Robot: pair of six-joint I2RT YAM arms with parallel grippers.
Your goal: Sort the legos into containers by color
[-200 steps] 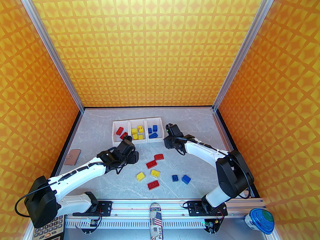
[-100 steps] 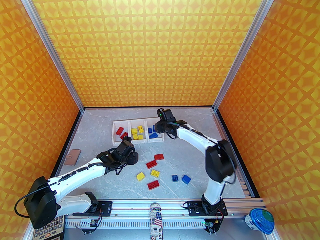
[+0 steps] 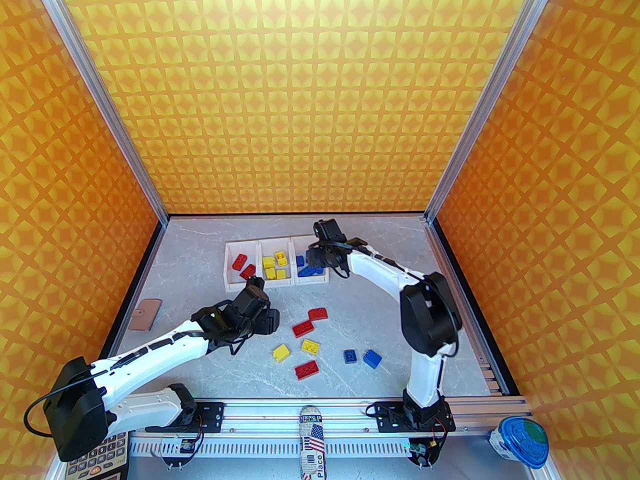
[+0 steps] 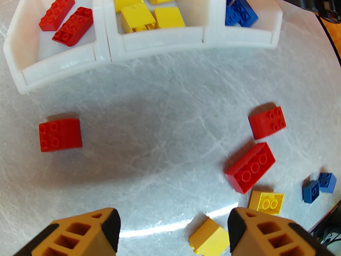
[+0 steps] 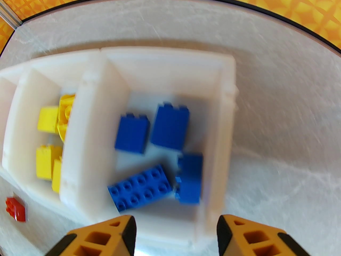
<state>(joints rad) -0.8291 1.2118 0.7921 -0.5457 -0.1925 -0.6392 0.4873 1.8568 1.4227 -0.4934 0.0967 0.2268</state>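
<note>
The counter [image 3: 400, 278] is a pale grey slab with faint marble veining, edged in black. Three walls [image 3: 300, 93] papered in an orange and yellow star pattern close it in, joined by aluminium corner posts [image 3: 112, 113]. An aluminium rail [image 3: 280, 410] runs along the near edge and carries both arm bases.

A patterned cylinder [image 3: 312, 443] lying across the rail bears a United States flag and the word "Place"; its other lettering is too small to read. A calculator [image 3: 95, 463] sits at the near left corner, a blue-lidded cup [image 3: 520, 440] at the near right, and a tan tag [image 3: 144, 314] by the left wall.

The containers [image 4: 159, 39] stand in a row towards the back: red bricks in the left bin, yellow in the middle, blue in the right. More legos [image 3: 302, 329] in all three colours lie scattered on the counter nearer the arms.

The left claw [image 4: 173, 228] is spread and empty above the counter, just in front of the bins. The right claw [image 5: 175, 233] is spread and empty over the blue bin.
</note>
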